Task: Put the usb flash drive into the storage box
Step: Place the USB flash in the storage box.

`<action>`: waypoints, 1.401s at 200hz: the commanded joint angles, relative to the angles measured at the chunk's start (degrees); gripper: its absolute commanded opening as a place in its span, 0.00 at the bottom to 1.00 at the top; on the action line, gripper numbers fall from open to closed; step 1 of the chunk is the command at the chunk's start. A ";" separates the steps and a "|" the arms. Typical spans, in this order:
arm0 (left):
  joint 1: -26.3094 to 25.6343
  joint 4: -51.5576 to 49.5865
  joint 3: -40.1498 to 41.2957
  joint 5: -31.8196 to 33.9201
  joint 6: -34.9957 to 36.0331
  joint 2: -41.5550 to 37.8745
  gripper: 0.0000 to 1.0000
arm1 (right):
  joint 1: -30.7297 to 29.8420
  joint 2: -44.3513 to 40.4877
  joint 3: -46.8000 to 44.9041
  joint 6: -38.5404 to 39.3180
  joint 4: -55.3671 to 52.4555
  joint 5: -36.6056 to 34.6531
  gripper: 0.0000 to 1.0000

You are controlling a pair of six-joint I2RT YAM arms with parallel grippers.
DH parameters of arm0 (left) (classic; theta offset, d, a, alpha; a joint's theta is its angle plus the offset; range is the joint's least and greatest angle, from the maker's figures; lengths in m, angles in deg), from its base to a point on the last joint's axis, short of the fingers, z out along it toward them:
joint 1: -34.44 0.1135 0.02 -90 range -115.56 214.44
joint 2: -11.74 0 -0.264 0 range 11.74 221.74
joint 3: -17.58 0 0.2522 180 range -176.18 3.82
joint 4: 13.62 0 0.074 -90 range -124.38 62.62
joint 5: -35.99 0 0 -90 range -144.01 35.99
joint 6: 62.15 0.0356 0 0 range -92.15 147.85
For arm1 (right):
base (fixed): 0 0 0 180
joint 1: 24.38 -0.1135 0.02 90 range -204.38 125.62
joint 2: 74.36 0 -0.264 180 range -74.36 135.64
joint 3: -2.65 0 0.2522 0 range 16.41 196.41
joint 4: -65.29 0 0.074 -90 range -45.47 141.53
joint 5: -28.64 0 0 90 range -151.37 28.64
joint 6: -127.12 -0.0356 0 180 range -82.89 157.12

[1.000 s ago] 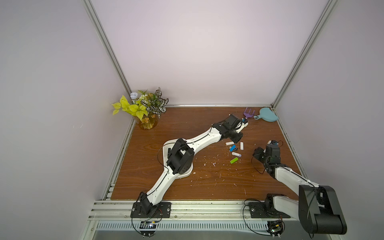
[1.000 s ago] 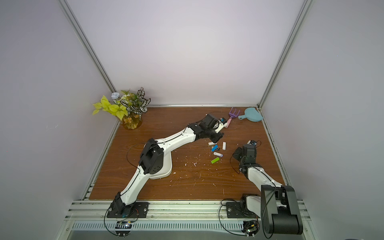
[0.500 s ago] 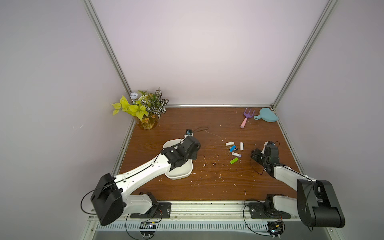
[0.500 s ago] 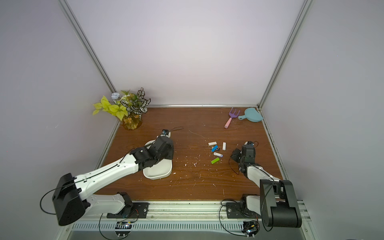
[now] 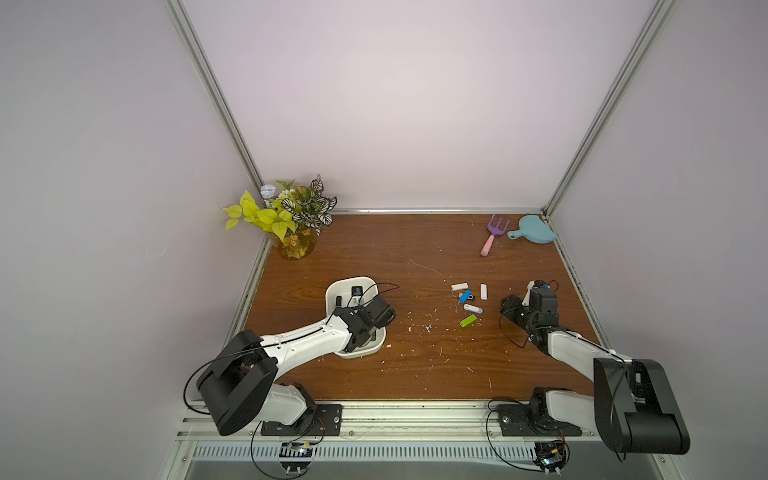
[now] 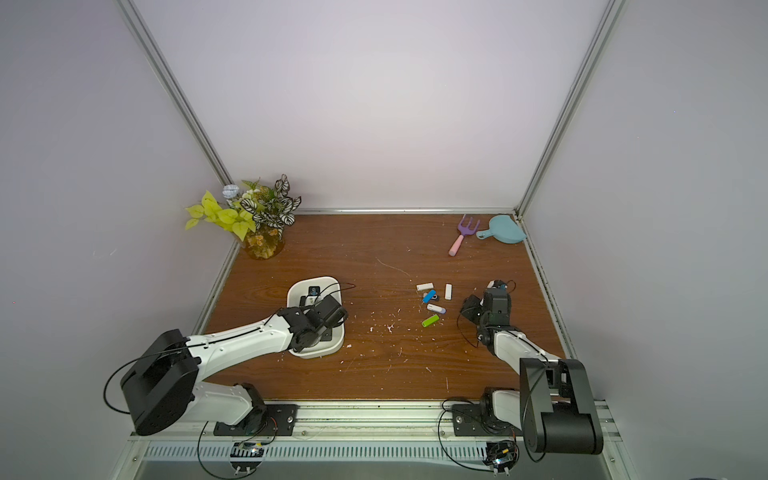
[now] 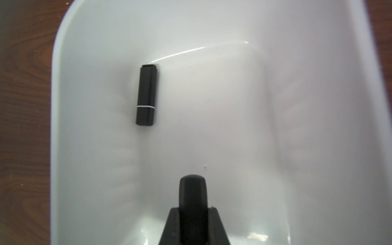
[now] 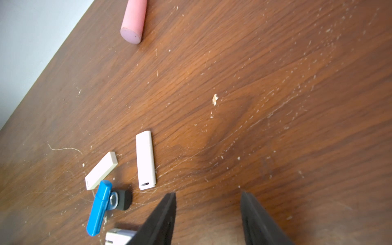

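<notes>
The white storage box (image 7: 63,89) fills the left wrist view, and a black usb flash drive (image 7: 147,95) with a thin white ring lies flat on its floor. My left gripper (image 7: 193,180) holds a second black drive just above that floor, a little short of the first. In both top views the left wrist (image 5: 374,316) covers much of the storage box (image 5: 334,289). Several more drives lie on the wood: white (image 5: 483,291), blue (image 5: 466,296), green (image 5: 468,320). My right gripper (image 8: 207,195) stands open beside them, holding nothing.
A purple rake with a pink handle (image 5: 491,234) and a light-blue scoop (image 5: 534,235) lie at the back right. A potted plant (image 5: 286,216) fills the back left corner. White crumbs (image 5: 428,328) are scattered over the wooden table (image 5: 415,257).
My left arm has swung back from the far right, near the rake, to above the storage box. The right gripper has shifted slightly towards the drives and stays open.
</notes>
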 commanded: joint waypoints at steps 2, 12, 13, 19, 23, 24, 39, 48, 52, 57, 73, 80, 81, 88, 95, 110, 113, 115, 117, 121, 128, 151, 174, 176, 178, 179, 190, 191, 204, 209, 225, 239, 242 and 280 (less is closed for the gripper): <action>1.19 -3.28 1.14 5.03 -2.45 1.90 0.00 | 0.14 0.58 0.51 0.06 1.57 0.54 0.55; 1.98 -3.62 1.64 5.60 -2.66 2.62 0.00 | 0.13 0.87 0.53 0.05 1.70 0.75 0.55; 2.03 -3.60 1.68 5.62 -2.63 2.66 0.00 | 0.14 0.87 0.55 0.05 1.75 0.81 0.55; 2.61 -3.56 1.96 5.70 -2.46 3.01 0.00 | 0.10 1.01 0.56 0.04 1.83 0.92 0.55; 2.94 -3.54 2.07 5.64 -2.31 3.16 0.00 | 0.14 1.05 0.51 0.05 1.79 0.95 0.55; 3.04 -3.52 2.12 5.64 -2.29 3.19 0.00 | 0.14 1.05 0.50 0.05 1.79 0.95 0.55; 3.55 -3.54 2.26 6.74 -2.04 3.68 0.00 | 0.13 0.94 0.63 0.04 1.71 0.81 0.55; 3.73 -3.42 2.13 7.35 -2.08 4.11 0.00 | 0.14 0.96 0.56 0.04 1.87 0.78 0.55; 3.79 -3.38 2.02 7.42 -2.08 4.32 0.00 | 0.12 0.96 0.51 0.04 1.88 0.73 0.55; 3.90 -3.33 1.87 7.41 -2.08 4.70 0.00 | 0.14 0.90 0.51 0.04 1.98 0.68 0.55; 3.98 -3.24 1.17 7.34 -1.61 6.28 0.00 | 0.09 1.13 0.55 0.05 1.88 0.68 0.55; 4.02 -3.30 0.88 7.30 -1.41 6.89 0.00 | 0.12 1.23 0.64 0.12 1.88 0.77 0.55; 4.02 -3.31 0.87 7.27 -1.39 6.94 0.00 | 0.09 1.23 0.61 0.12 1.88 0.78 0.55; 4.02 -3.15 0.69 7.23 -1.26 7.41 0.00 | 0.14 1.16 0.60 0.13 1.88 0.88 0.55; 4.02 -2.99 0.68 7.23 -1.02 7.67 0.01 | 0.19 1.23 0.61 0.13 1.80 0.85 0.55; 4.10 -2.19 0.74 6.89 -0.35 7.78 0.03 | 0.19 0.98 0.53 0.13 1.72 0.78 0.55; 4.10 -2.00 0.76 6.77 -0.21 7.75 0.04 | 0.15 0.99 0.58 0.13 1.70 0.79 0.55; 4.10 -1.89 0.76 6.63 -0.14 7.67 0.05 | 0.14 0.95 0.56 0.13 1.75 0.80 0.55; 4.10 -1.86 0.81 6.60 -0.08 7.65 0.06 | 0.14 0.94 0.53 0.13 1.71 0.78 0.55; 4.17 -1.66 0.85 6.51 0.05 7.60 0.09 | 0.14 0.96 0.50 0.13 1.76 0.79 0.56; 4.19 -1.33 0.93 6.17 0.32 7.49 0.12 | 0.14 0.93 0.51 0.13 1.70 0.71 0.56; 4.19 -0.99 0.77 5.09 1.12 6.70 0.22 | 0.14 0.87 0.50 0.22 1.61 0.69 0.56; 4.19 -1.05 0.69 4.10 1.72 5.41 0.29 | 0.13 0.87 0.55 0.26 1.53 0.76 0.56; 4.19 -1.12 0.68 4.03 1.77 5.22 0.30 | 0.14 0.83 0.57 0.30 1.53 0.79 0.56; 4.24 -1.16 0.68 3.99 1.85 5.02 0.30 | 0.14 0.80 0.53 0.30 1.53 0.78 0.56; 4.26 -1.14 0.68 3.99 1.82 4.96 0.31 | 0.14 0.75 0.51 0.30 1.53 0.78 0.56; 4.19 -1.26 0.76 3.69 2.09 3.97 0.38 | 0.19 0.69 0.56 0.35 1.53 0.73 0.56; 4.19 -1.28 0.76 3.66 2.11 3.82 0.38 | 0.17 0.65 0.57 0.28 1.53 0.67 0.56; 4.19 -1.64 0.48 3.10 2.49 2.59 0.42 | 0.10 0.77 0.48 0.22 1.73 0.79 0.56; 4.19 -2.11 0.14 2.90 2.51 2.04 0.46 | 0.15 0.81 0.36 0.22 1.86 0.90 0.56; 4.19 -3.52 -1.44 1.42 3.16 0.10 0.49 | 0.10 1.33 0.43 0.17 2.10 1.10 0.56; 4.19 -4.56 -3.27 -0.13 4.22 -2.06 0.50 | 0.15 1.82 0.64 0.30 2.12 1.38 0.56; 4.19 -4.69 -3.65 -0.59 4.51 -2.65 0.51 | 0.14 1.82 0.63 0.35 2.09 1.33 0.56; 4.19 -5.25 -10.13 -11.52 11.86 -12.01 0.53 | -1.34 2.15 2.16 2.41 -0.01 -0.21 0.56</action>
